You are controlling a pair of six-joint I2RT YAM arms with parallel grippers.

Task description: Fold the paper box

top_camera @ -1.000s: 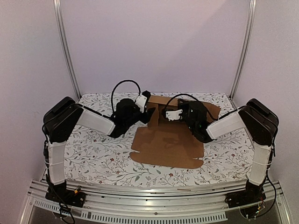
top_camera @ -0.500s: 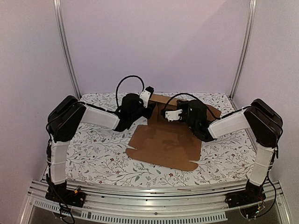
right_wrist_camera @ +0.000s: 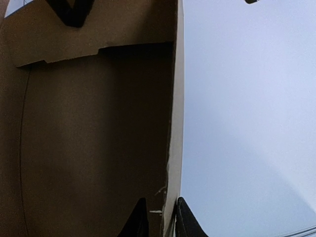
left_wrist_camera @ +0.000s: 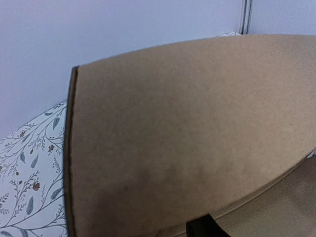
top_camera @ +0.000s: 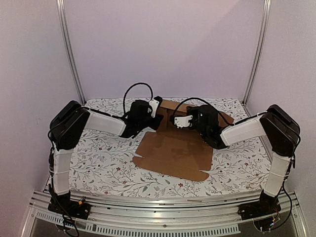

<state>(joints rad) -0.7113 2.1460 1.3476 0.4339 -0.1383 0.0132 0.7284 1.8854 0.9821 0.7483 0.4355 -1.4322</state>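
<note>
Here's the paper box (top_camera: pixel 174 154), a plain brown die-cut sheet of corrugated cardboard, lying around the middle of the white table (top_camera: pixel 98 158) with its grey leaf-and-flower print, a little toward the far side. The near part of the sheet lies flat, with notched corners toward the near edge, and the far part stands up as a low wall between the two black-and-white arms. Over on the right, the right gripper (right_wrist_camera: pixel 162 223) is held narrow around the upright edge of a raised panel. Its two black fingers (right_wrist_camera: pixel 139 223) sit one on each side of the thin cardboard edge, with a gap between the left finger and the edge. The shaded brown inner face is left of that edge and the pale lilac back wall (right_wrist_camera: pixel 247 123) is right of it. On the left, the left gripper (top_camera: pixel 158 118) is right up against the far left corner of the raised part. Its wrist view is filled by a broad brown panel tilted across the frame, with the printed table showing past the panel's left edge. Only a dark sliver of one finger (left_wrist_camera: pixel 202 228) peeks in at the bottom there, so I cannot tell whether this gripper, part open and closing, is holding cardboard. Both arms reach in from the near corners, elbows out to the sides, wrists close together at the far part of the sheet.
</note>
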